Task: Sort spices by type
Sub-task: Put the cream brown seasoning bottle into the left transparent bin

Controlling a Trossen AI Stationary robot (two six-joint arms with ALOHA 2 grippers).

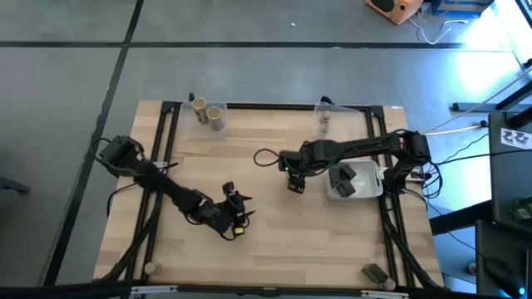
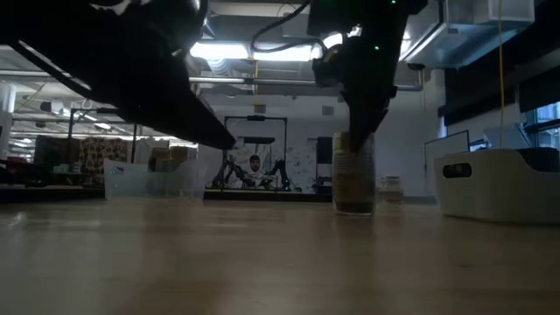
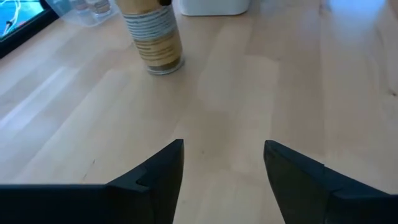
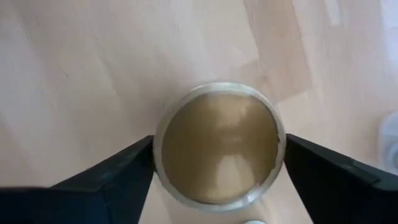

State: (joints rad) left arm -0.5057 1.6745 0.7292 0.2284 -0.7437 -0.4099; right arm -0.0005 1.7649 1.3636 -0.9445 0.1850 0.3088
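The left gripper point(image 1: 235, 214) hangs over bare wood at the table's near middle, its fingers point(image 3: 158, 174) spread wide around nothing. At the far left edge two tan cylinders point(image 1: 209, 114) lie in a clear tray point(image 1: 193, 99). Further right, the right gripper point(image 1: 296, 184) reaches straight down over a tan spice jar point(image 4: 217, 148) standing upright just left of the white dish point(image 1: 371, 188), fingers point(image 4: 118, 174) flanking its top, though contact cannot be told.
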